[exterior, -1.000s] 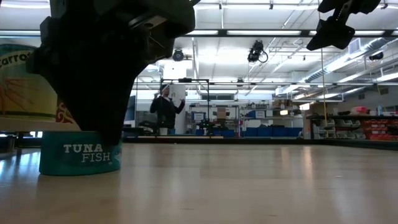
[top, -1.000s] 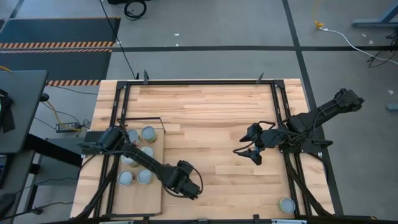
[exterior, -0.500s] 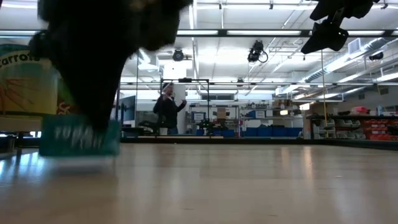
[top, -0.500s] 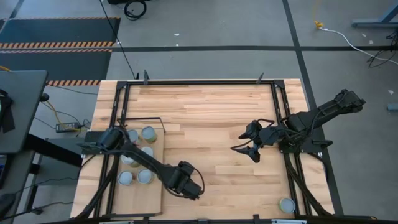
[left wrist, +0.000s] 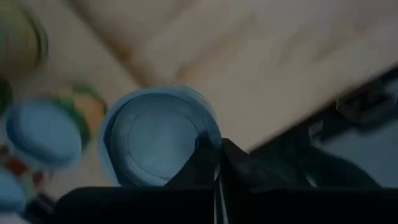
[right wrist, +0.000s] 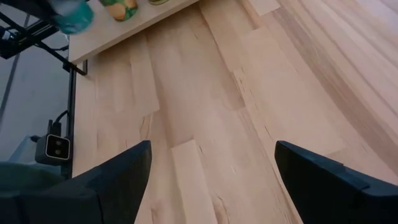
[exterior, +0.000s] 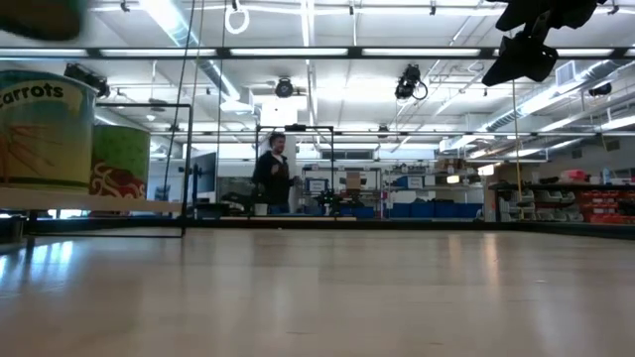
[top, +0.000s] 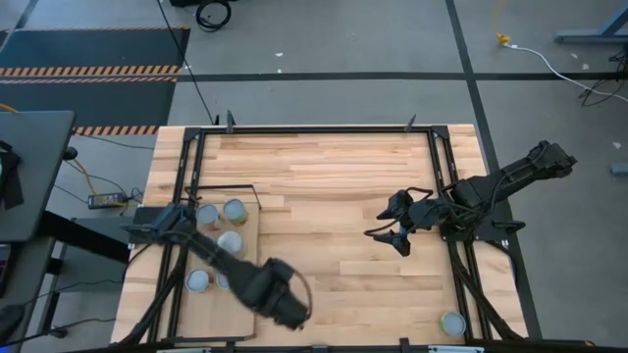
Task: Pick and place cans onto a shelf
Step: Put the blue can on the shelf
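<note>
My left gripper [top: 280, 302] hangs over the near right edge of the shelf [top: 245, 324], a pale board with a black wire frame [top: 226, 191] at its far end. It is shut on a teal-labelled can with a grey lid [left wrist: 158, 137]. That can also shows in the right wrist view [right wrist: 71, 15]. In the high view the gripper hides it. Several cans [top: 231, 241] stand upright on the board, and two show in the low view [exterior: 45, 129]. My right gripper [top: 391, 235] is open and empty above the table's right half. My left gripper comes at the can from above, and its fingers [left wrist: 208, 158] are closed together at the lid's rim [left wrist: 200, 144] on the side nearest the gripper. Blur hides the exact hold. The can is lifted clear of the table, lid up.
One more can [top: 452, 324] stands on the table near the near right corner. Black frame rails [top: 446, 176] run along the table's edges. A person [exterior: 276, 174] stands far off in the room behind.
My left gripper has lifted the teal can off the table, up out of the low view. It has carried it toward the near left, to the shelf's right edge. My right gripper has drifted slightly toward the far edge and stays open.
</note>
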